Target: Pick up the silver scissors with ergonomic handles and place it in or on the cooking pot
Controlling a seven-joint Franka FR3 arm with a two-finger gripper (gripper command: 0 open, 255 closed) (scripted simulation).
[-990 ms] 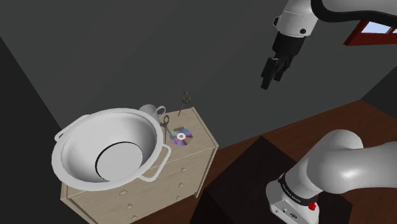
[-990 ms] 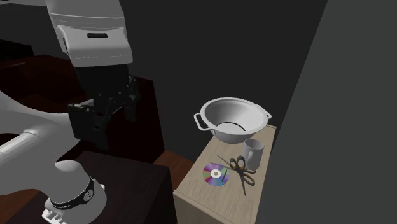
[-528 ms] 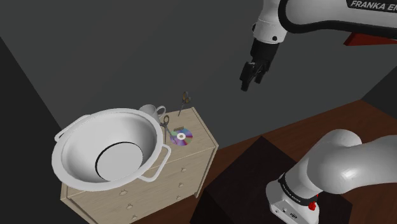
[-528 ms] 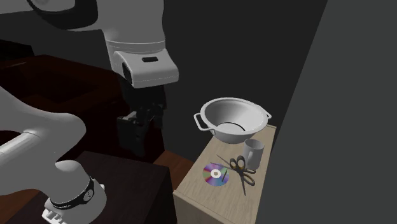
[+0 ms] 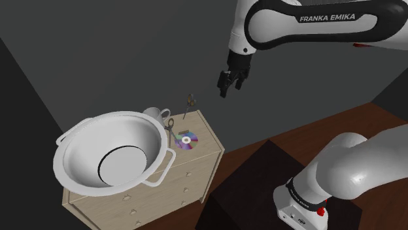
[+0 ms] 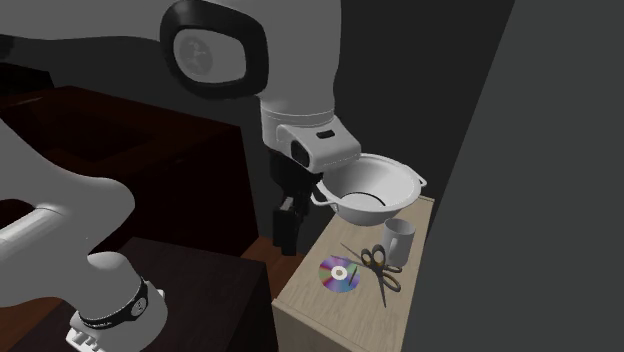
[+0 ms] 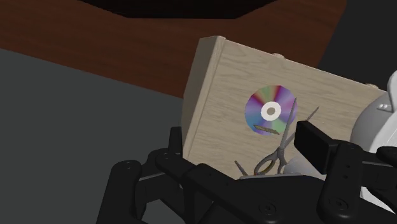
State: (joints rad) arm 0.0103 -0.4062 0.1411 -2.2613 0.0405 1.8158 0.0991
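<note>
The pincer hangs wide and empty in the air near the dresser. The scissors lie on it between disc and mug, near the pot.

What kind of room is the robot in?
Probably a room in a house, though which one is hard to say. A light wooden dresser with drawers stands against a dark grey wall on a dark wood floor, with a mug and a disc on top.

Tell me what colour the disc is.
The disc is rainbow-coloured with a white centre, clearest in the wrist view.
</note>
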